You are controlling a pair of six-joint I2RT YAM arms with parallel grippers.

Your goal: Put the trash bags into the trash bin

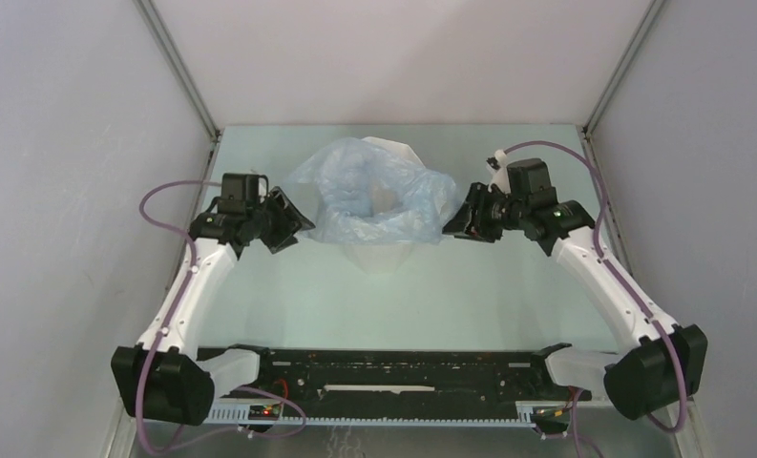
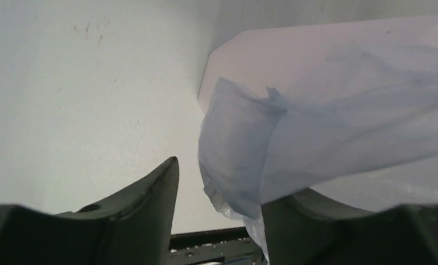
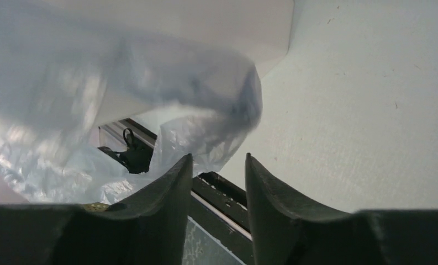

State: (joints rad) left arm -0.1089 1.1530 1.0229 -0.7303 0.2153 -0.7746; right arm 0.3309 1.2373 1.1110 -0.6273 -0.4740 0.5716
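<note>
Nearest are the dark fingers (image 2: 139,215) of my left claw (image 1: 293,221), spread wide apart. It is open, and in the wrist view the pale-blue trash bag (image 1: 374,191) overlaps one finger. My right claw (image 1: 455,224) is open too, with nothing between its fingers and the film just beside them. The bag drapes over the mouth of the white trash bin (image 1: 386,256) and dips into it, mid-table (image 1: 470,305) between my claws.

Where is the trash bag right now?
In the top view the trash bag sits centre, toward the back, draped over the mouth of the white trash bin, between the left gripper and right gripper.
</note>
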